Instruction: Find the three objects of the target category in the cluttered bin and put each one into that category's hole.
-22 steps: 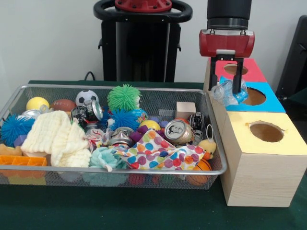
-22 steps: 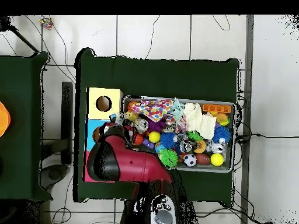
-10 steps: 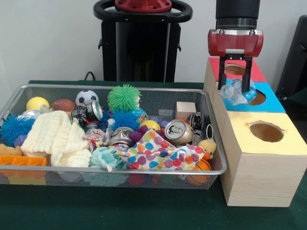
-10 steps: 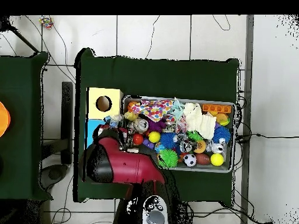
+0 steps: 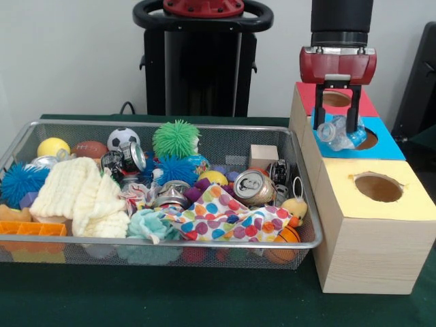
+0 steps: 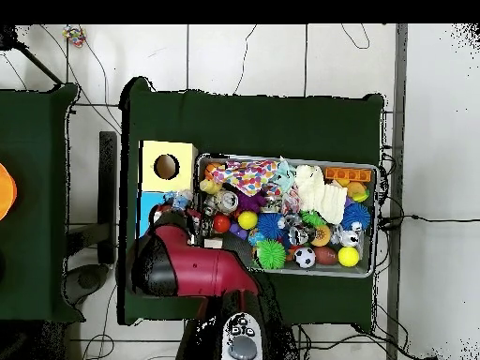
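A wire bin (image 5: 303, 204) full of clutter sits beside three boxes. The gripper (image 5: 338, 119) hangs over the blue box (image 5: 381, 146), fingers closed on a crumpled clear bottle (image 5: 338, 133) held just above the hole's near-left edge.

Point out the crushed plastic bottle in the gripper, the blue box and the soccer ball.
Crushed plastic bottle (image 5: 338, 133), front view, its clear crumpled body.
Blue box (image 5: 388, 146), front view, bare top beside its hole.
Soccer ball (image 5: 122, 138), front view, its upper face.

No writing, label, brand or number can be read on anything in either view.
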Available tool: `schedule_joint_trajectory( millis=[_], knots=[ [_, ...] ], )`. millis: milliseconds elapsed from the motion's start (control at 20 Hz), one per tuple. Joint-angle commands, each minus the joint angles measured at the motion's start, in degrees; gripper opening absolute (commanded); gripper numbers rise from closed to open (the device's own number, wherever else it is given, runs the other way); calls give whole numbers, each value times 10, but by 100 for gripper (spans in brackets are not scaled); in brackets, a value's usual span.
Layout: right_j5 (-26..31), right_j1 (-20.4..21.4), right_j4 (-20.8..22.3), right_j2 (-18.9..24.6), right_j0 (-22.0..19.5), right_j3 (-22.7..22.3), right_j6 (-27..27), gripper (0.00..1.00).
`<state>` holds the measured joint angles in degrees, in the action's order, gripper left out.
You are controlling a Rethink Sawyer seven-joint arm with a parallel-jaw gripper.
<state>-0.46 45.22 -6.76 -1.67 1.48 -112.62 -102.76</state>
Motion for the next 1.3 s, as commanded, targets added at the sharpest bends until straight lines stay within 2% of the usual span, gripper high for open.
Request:
schedule_joint_trajectory(
  millis=[50, 100, 150, 700, 1300],
  knots=[
    [1, -19, -11, 11, 1, -20, -113, 0],
    [3, -20, -11, 8, 3, -19, -112, 0],
    [3, -19, -10, 11, 1, -19, -111, 100],
    [-6, -18, -10, -8, 17, -19, -112, 100],
    [15, -19, -17, -22, 31, -12, -111, 100]
  ],
)
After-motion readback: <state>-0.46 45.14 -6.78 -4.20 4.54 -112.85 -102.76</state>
